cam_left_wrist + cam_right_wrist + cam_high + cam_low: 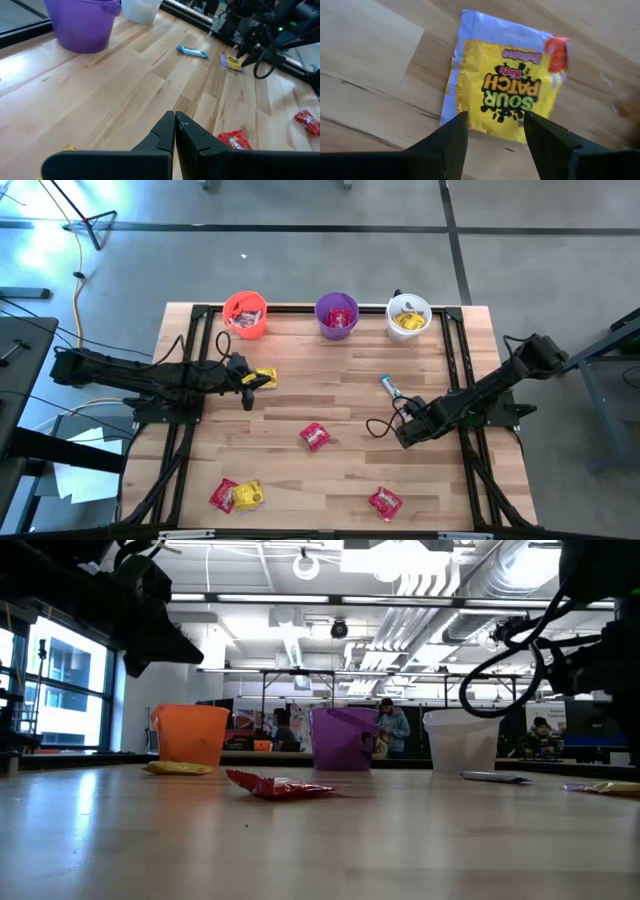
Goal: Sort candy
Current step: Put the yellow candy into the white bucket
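One yellow candy packet (pixel 507 95) lies flat on the table (pixel 365 60), long axis running away from the right gripper (pixel 492 131). Its fingers stand apart, grasping nothing. Left gripper (pixel 175 131) fingers are clenched.

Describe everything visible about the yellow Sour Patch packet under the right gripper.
The yellow Sour Patch packet is a small flat glossy wrapper with orange and green lettering, a pale bluish-white edge and a red corner. It lies flat on the wooden table, just ahead of the right gripper, whose open fingers are apart above its near edge.
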You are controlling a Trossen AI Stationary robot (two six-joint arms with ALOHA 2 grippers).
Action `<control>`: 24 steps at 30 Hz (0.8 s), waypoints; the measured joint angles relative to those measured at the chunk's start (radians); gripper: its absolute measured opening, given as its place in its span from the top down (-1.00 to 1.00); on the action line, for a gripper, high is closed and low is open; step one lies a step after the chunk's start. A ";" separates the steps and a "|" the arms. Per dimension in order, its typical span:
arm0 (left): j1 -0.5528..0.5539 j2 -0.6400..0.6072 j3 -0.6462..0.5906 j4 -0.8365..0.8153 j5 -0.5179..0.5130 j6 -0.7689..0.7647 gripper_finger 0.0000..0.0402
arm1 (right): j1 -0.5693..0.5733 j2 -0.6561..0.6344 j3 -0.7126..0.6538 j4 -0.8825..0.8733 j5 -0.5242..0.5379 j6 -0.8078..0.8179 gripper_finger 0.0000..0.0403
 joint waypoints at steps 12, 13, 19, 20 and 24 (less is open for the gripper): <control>0.000 0.003 0.000 -0.001 -0.027 0.000 1.00 | -0.001 -0.002 -0.050 0.117 0.006 0.046 0.54; 0.000 0.003 0.000 -0.001 -0.027 0.000 1.00 | -0.001 -0.002 -0.050 0.119 0.006 0.049 0.61; 0.000 0.003 0.000 -0.001 -0.027 0.001 1.00 | -0.001 0.002 0.017 0.119 0.023 0.007 0.97; 0.000 0.003 0.000 -0.001 -0.027 0.001 1.00 | -0.001 0.002 0.032 0.117 0.033 0.005 0.97; 0.000 0.003 0.000 -0.002 -0.027 0.002 1.00 | -0.016 0.002 0.103 0.101 0.099 -0.002 0.97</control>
